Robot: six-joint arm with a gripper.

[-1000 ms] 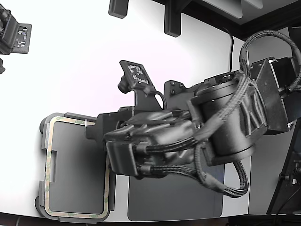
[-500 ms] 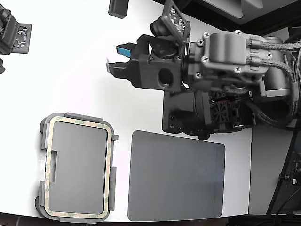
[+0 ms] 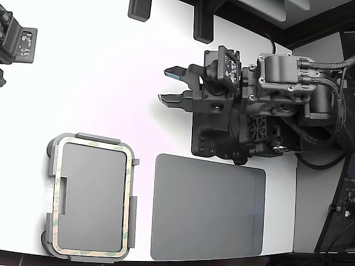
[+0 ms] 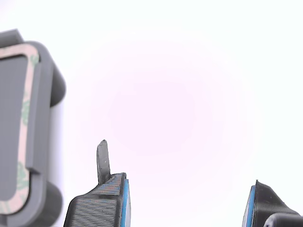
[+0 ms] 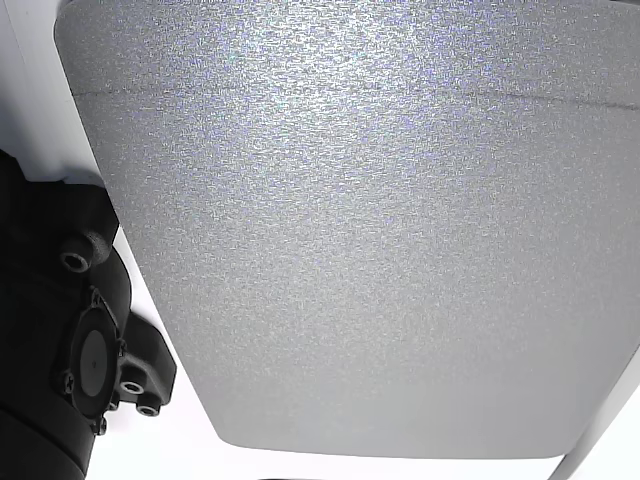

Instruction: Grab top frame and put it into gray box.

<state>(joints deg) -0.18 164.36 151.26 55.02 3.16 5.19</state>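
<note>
On the white counter (image 3: 100, 77): one frame in one tray, one mat, one gripper.

One top frame (image 3: 131, 183), thin, flat, rounded-rectangle, mottled beige-green border, sits inside the one gray box (image 3: 97, 138) (light gray shallow tray, raised edge tabs) at the exterior view's lower left. One dark gray mat (image 3: 208, 208), plain and finely textured, lies just beside the box toward the exterior view's right. Gripper (image 3: 171, 84) is over bare counter, well apart from the box; its two black fingers (image 4: 102, 203) with blue pads are spread, holding nothing.
</note>
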